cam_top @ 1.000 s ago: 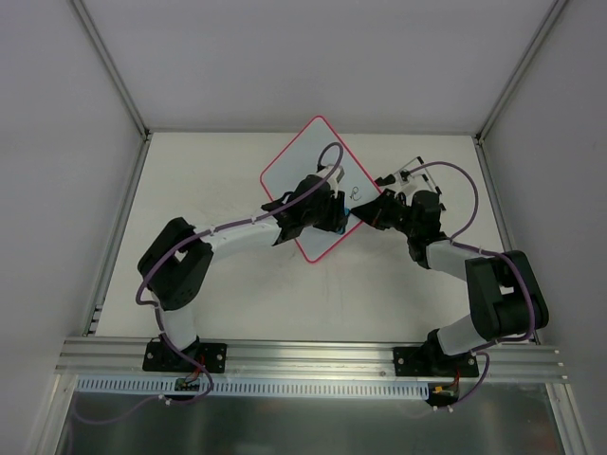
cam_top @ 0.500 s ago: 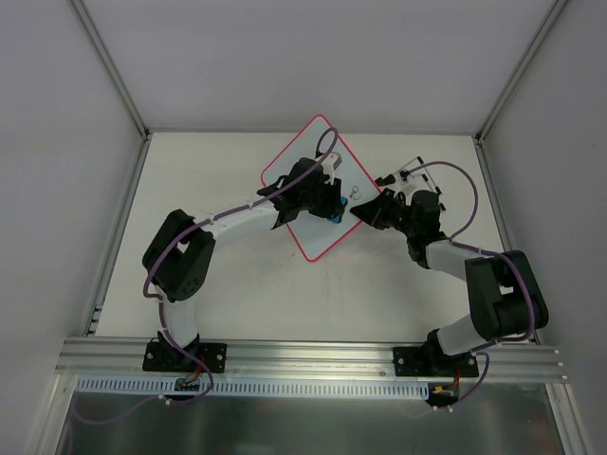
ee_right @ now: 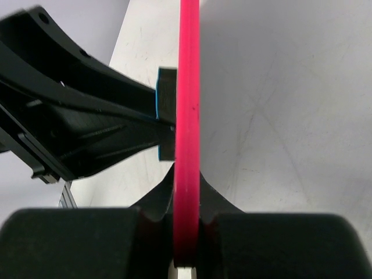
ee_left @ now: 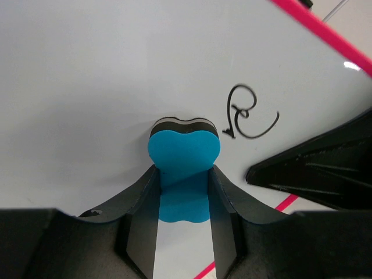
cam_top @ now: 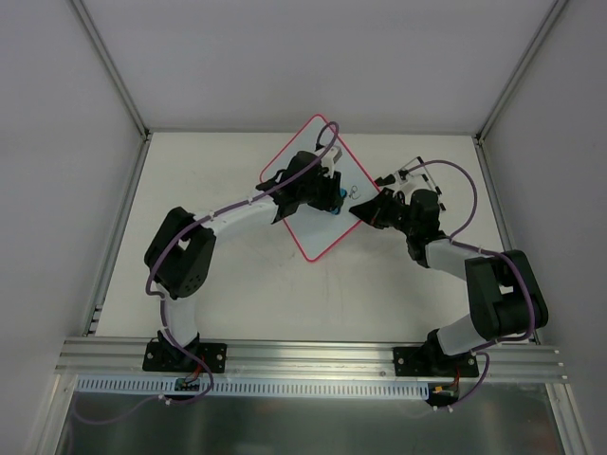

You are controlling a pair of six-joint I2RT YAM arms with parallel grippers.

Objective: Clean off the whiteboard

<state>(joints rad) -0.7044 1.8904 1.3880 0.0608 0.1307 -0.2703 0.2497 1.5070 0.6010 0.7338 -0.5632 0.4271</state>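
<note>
Broadly, the right gripper is holding the whiteboard up above the pale surface [cam_top: 218,275], toward the far middle, turned diamond-wise so that one corner is pointing at the right arm. Both arms are reaching in over it from the near edge. The left arm is stretching across the board's middle, while the right arm is meeting the board at its right-hand corner. The right gripper [cam_top: 365,210] is clamping the pink rim; in the right wrist view the whiteboard [ee_right: 187,116] is showing edge-on, with the jaws of the right gripper [ee_right: 186,215] closed on it, seemingly steadying it. The left gripper [cam_top: 332,194] is holding the eraser [cam_top: 339,196], and the left wrist view is showing the left gripper [ee_left: 185,192] with its jaws pressing the blue eraser [ee_left: 183,152] from both sides, the long axis of the block running straight out along the fingers [ee_left: 142,203] and its black felt at the far end. Whether the felt is touching the white face [ee_left: 87,70] is not clear. The black scribble [ee_left: 250,113] is sitting just beside the eraser, off to its right and slightly ahead, between it and the dark finger of the right gripper [ee_left: 314,168]. The left arm is therefore the nearer one, and the coming wipe probably needs a short sideways sweep to the right.
</note>
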